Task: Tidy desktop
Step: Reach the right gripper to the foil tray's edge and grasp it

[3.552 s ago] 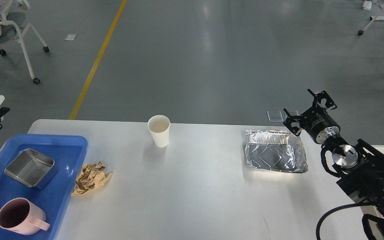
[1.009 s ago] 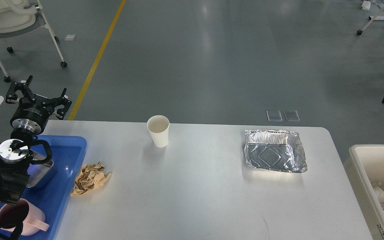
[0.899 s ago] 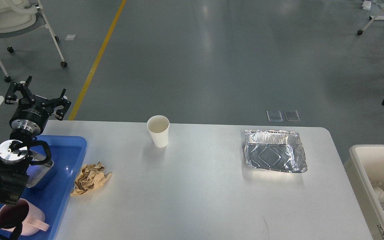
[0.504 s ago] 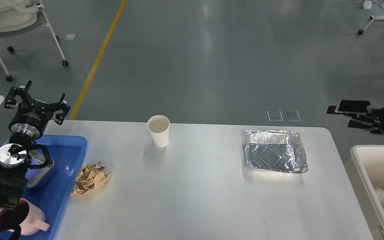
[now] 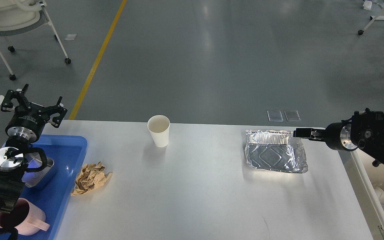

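Observation:
The desktop (image 5: 198, 193) is a large white tabletop. On it stand a white paper cup (image 5: 158, 130) at the far middle, a crumpled brown paper ball (image 5: 90, 178) at the left, and an empty foil tray (image 5: 274, 155) at the right. My left gripper (image 5: 32, 105) is open and empty, raised over the table's far left corner behind the blue tray (image 5: 68, 156). My right gripper (image 5: 303, 133) comes in from the right and hovers by the foil tray's far right corner. It is seen edge-on, so its fingers cannot be told apart.
The blue tray holds a steel container (image 5: 43, 170) and a pink mug (image 5: 23, 218). A cream-white bin (image 5: 365, 180) with trash inside stands off the table's right edge. Wheeled chairs stand on the floor at the far left.
My right arm has swung in from the right, and its gripper has come to the foil tray's far right corner. My left gripper has drifted slightly left and down.

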Action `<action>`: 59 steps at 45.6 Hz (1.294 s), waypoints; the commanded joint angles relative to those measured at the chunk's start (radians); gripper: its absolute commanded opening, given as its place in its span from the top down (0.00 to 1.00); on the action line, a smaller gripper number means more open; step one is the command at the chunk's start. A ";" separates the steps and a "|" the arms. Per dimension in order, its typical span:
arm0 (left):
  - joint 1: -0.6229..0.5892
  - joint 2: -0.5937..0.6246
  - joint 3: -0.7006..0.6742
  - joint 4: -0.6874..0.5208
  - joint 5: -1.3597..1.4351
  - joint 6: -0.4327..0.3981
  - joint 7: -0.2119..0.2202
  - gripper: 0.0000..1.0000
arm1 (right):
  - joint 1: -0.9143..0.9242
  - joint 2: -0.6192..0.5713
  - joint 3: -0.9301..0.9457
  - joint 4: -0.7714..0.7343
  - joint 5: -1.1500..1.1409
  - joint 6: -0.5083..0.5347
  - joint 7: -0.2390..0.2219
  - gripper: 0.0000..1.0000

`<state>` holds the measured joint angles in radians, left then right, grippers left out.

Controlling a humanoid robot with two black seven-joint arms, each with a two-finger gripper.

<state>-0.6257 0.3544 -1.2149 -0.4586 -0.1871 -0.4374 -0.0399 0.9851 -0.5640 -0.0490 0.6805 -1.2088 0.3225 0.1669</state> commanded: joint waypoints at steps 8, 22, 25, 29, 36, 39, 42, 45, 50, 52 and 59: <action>0.004 0.000 0.000 0.000 0.002 0.000 0.000 0.02 | -0.032 0.081 -0.114 -0.050 -0.026 -0.045 0.005 0.00; 0.006 0.012 0.000 0.000 0.002 -0.007 0.000 0.02 | -0.037 0.096 -0.172 -0.076 -0.055 -0.080 0.008 0.00; 0.007 0.012 0.000 0.000 0.002 -0.007 0.000 0.02 | -0.039 0.096 -0.172 -0.079 -0.055 -0.082 0.013 0.00; 0.011 0.012 0.000 0.000 0.002 -0.009 0.000 0.02 | -0.039 0.117 -0.172 -0.137 -0.052 -0.085 0.029 0.04; 0.014 0.009 0.001 0.000 0.003 -0.009 0.000 0.02 | -0.080 0.257 -0.173 -0.349 -0.048 -0.086 0.121 0.24; 0.014 0.009 0.001 0.000 0.003 -0.009 0.000 0.02 | -0.095 0.297 -0.173 -0.409 -0.044 -0.083 0.149 0.28; 0.014 0.009 0.001 0.000 0.003 -0.009 0.002 0.02 | -0.109 0.323 -0.173 -0.449 -0.038 -0.080 0.152 0.33; 0.014 0.009 0.001 0.000 0.003 -0.009 0.002 0.02 | -0.118 0.337 -0.172 -0.469 -0.035 -0.079 0.151 0.37; 0.014 0.011 0.003 0.000 0.003 -0.009 0.002 0.02 | -0.129 0.338 -0.173 -0.475 -0.035 -0.079 0.152 0.42; 0.012 0.011 0.002 0.000 0.003 -0.009 0.002 0.02 | -0.132 0.338 -0.172 -0.475 -0.035 -0.079 0.152 0.45; 0.014 0.009 0.003 0.000 0.005 -0.012 0.002 0.02 | -0.138 0.335 -0.173 -0.475 -0.035 -0.077 0.152 0.51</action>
<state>-0.6120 0.3647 -1.2120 -0.4584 -0.1835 -0.4464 -0.0384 0.8513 -0.2262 -0.2214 0.2062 -1.2436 0.2444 0.3189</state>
